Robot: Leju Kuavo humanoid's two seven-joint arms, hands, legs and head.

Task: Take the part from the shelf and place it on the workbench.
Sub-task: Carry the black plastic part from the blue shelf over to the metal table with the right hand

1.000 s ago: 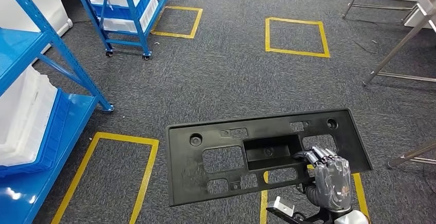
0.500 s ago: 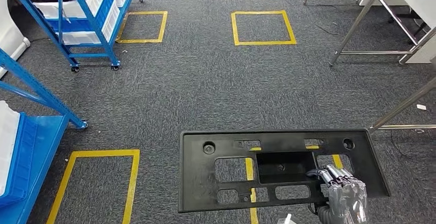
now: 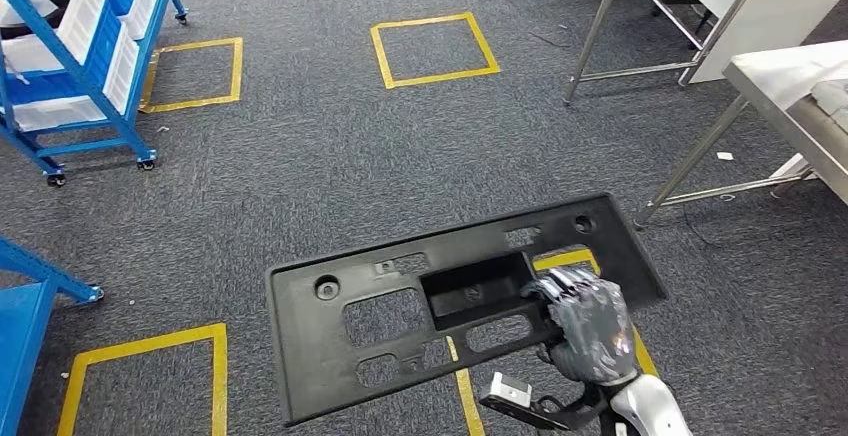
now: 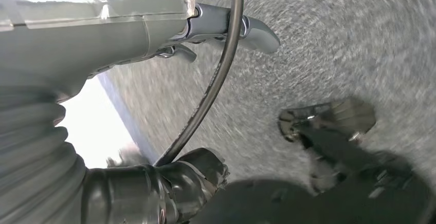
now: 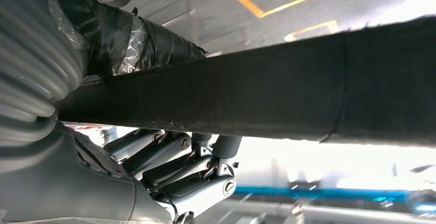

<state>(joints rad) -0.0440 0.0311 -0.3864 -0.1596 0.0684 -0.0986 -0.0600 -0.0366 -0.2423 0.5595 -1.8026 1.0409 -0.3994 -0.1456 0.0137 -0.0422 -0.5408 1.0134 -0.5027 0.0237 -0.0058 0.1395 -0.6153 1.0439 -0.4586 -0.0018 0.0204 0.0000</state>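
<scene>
The part [image 3: 390, 326] is a long flat black plastic panel with several cut-outs and a recessed pocket in its middle. It hangs above the grey carpet, tilted so its right end sits higher. My right hand [image 3: 585, 326] grips it at the near edge of its right half, fingers curled over the top. In the right wrist view the part's dark edge [image 5: 308, 85] crosses the picture with my fingers [image 5: 175, 167] wrapped beneath it. The workbench [image 3: 790, 86] with a pale top stands at the far right. My left hand [image 4: 154, 80] hangs over the carpet, fingers [image 4: 254, 31] extended and holding nothing.
A blue wheeled rack [image 3: 70, 46] with white bins stands far left, and a blue shelf corner [image 3: 20, 326] sits at the lower left. Yellow tape squares [image 3: 435, 48] mark the carpet. Metal table legs [image 3: 600, 26] rise at the top right.
The camera has turned to the right: the blue shelves have slid left and the workbench has come in at the right. The part stays in my right hand, now more tilted.
</scene>
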